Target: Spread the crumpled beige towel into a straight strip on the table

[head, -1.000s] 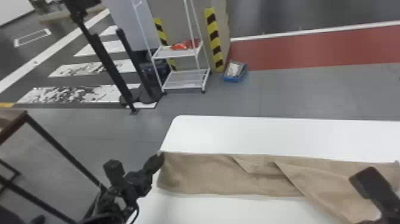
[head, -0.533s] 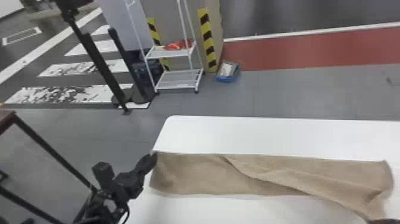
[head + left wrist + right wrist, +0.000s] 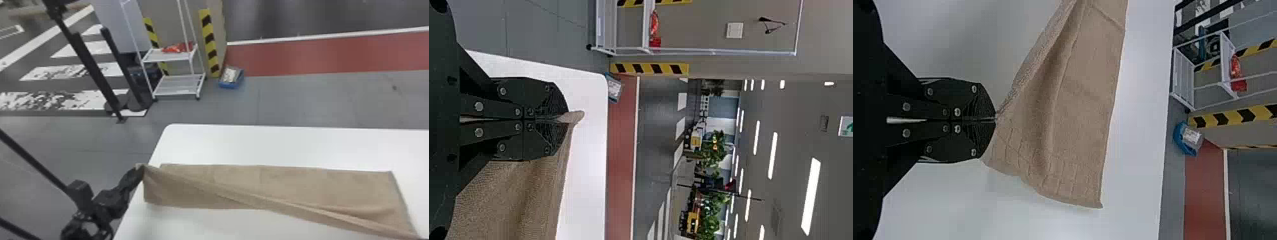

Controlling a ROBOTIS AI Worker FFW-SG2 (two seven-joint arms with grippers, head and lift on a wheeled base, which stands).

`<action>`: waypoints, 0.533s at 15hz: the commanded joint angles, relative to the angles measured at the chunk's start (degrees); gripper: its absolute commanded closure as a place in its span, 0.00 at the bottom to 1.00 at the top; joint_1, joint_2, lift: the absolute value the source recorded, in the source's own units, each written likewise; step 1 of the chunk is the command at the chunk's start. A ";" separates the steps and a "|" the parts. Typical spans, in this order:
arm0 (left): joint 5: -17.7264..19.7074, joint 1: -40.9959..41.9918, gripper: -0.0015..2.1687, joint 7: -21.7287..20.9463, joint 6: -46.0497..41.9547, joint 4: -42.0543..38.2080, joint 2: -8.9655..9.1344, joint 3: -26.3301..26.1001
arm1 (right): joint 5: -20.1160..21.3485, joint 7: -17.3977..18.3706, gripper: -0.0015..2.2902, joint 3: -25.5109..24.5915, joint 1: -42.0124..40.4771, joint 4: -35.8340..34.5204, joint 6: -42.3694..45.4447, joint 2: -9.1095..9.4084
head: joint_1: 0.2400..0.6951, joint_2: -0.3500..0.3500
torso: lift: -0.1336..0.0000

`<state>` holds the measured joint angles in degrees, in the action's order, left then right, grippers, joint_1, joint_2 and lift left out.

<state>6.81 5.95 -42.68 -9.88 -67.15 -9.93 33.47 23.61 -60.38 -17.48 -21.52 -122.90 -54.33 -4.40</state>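
Towel [image 3: 306, 183] lies stretched from left to right across the white table [image 3: 271, 143], in a long strip that is mostly spread. One raised fold slants over it, from the far left corner down to the near right one. Below that fold on the left, the cloth lies fairly level, and its near left corner is down on the tabletop. At the right end the far corner rests on the table, well in from the table's far edge.

I have my left gripper [image 3: 139, 168] at the table's left edge, jaws closed on the towel's far left corner. In the left wrist view a small tuft of cloth pokes out past the fingertips.

My right gripper [image 3: 993, 119] is at the near right corner, and its jaws are closed too, just the tips nipping the cloth there. From that pinch the towel's end edge runs away to the far corner, with a grid of shallow lines showing in the fabric beside it.

Beyond the table, on the floor to the left, I see a white rack [image 3: 178, 93] with a red packet [image 3: 178, 48] on its shelf, and a blue box [image 3: 230, 85] just right of it.
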 commanded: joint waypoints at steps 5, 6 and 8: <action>-1.19 -0.23 0.78 -0.65 0.52 -0.26 -0.09 -0.51 | -3.31 0.27 0.65 -3.35 5.53 3.46 -3.99 0.09 | 1.00 0.81 | 1.00; -2.16 -0.67 0.78 -0.65 0.87 -0.26 0.00 -0.69 | -3.22 0.44 0.65 -3.00 7.46 4.86 -5.57 0.18 | 1.00 0.80 | 1.00; -4.70 -1.73 0.78 -0.29 0.87 -0.26 0.17 -1.57 | -2.87 1.32 0.64 -2.56 12.65 8.38 -9.27 0.26 | 1.00 0.78 | 1.00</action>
<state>3.81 4.90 -43.14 -9.05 -67.41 -9.94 32.38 20.50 -59.36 -20.31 -12.38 -116.89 -60.83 -4.22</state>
